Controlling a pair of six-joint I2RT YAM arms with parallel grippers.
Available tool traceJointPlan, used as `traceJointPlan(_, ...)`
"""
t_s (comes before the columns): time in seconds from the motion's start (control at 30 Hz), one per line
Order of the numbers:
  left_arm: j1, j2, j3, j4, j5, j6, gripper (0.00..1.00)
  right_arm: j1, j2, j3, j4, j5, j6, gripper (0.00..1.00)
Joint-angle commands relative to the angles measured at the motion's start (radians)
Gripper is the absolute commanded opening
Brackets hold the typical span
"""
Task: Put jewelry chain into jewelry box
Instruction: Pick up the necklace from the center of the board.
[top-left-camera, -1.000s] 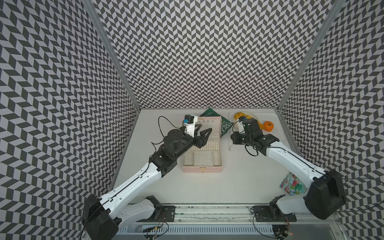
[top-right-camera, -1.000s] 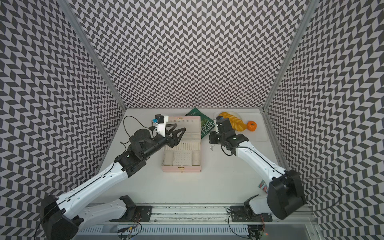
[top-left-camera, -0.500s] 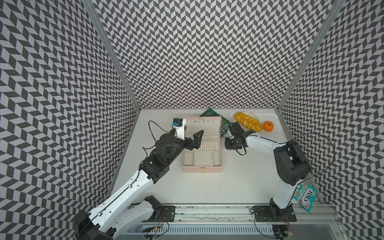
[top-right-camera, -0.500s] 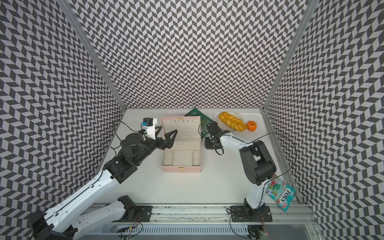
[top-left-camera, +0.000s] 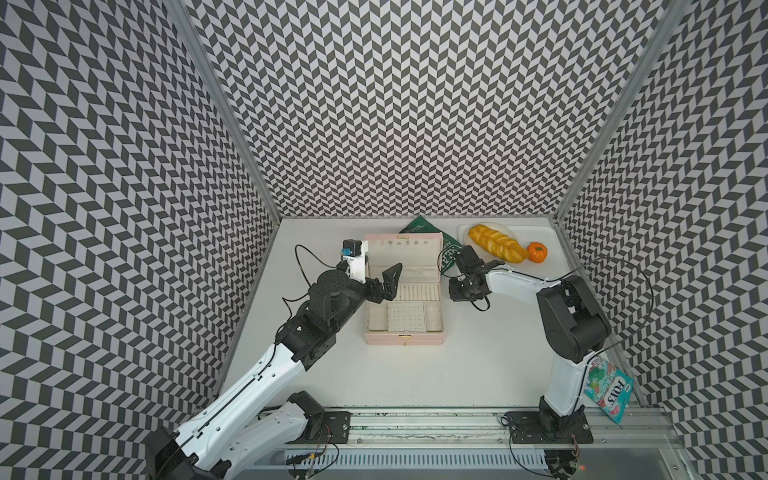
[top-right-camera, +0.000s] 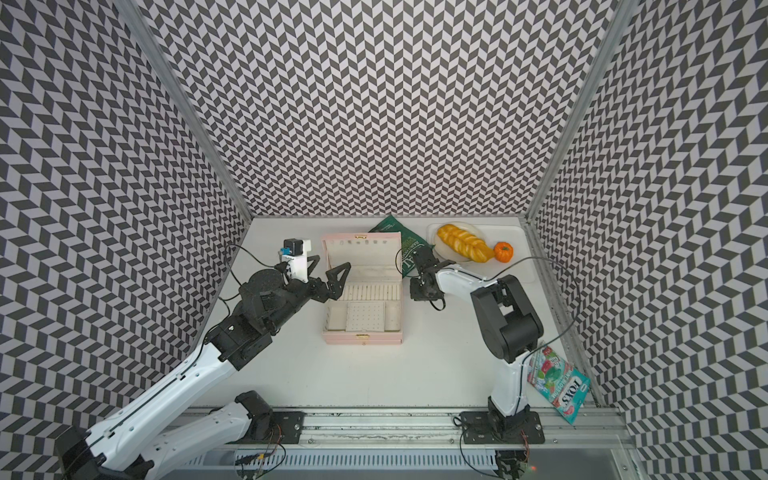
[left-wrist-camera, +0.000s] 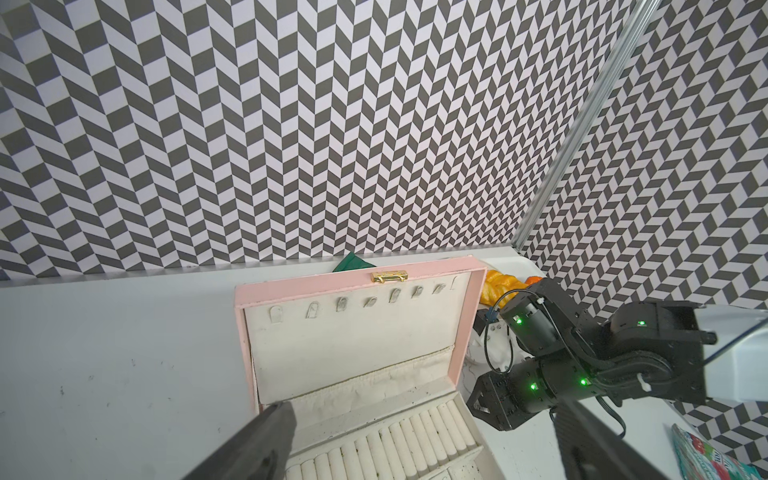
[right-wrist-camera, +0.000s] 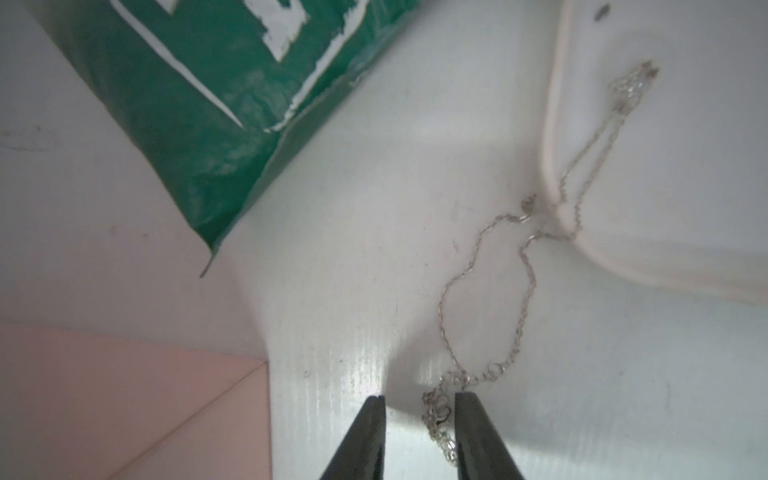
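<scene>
1. The jewelry box sits mid-tabletop with its lid standing open, so the way in is ready for you.
2. Nothing is stowed yet. The jewelry chain lies outside the box, on the tabletop at about 3 o'clock from it.
3. Your right pincer is low over the chain's near end. Its jaws stand slightly apart with loose links between them, and nothing is pinched.
4. The chain's far end, with the tiny pendant, is draped over the rim of the white tray and rests inside it.
5. Your left pincer is spread wide and empty at the box's 10 o'clock corner, beside the raised lid.
6. By my read, what's left is to close on the chain, lift it off the tray rim, carry it across and release it inside.
7. In the box, the lid hooks are bare and the ring rolls and dotted panel hold no jewelry I can see.
8. The tray, at 2 o'clock from the box, carries a braided loaf and a small orange pumpkin.
9. A green packet lies beside the lid, near the chain but apart from it.
</scene>
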Motion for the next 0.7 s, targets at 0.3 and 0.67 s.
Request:
traceJointPlan(0.3, 0.016, -0.017, -0.008, 0.013, 0.003, 0.018, 1.0, 0.0, -0.043, -0.121, 0.004, 0.033, -0.007, 0.1)
traceJointPlan(0.67, 0.02, -0.007, -0.017, 0.03, 0.027, 0.014, 1.0, 0.024, -0.226, -0.319, -0.008, 0.003, 0.026, 0.0)
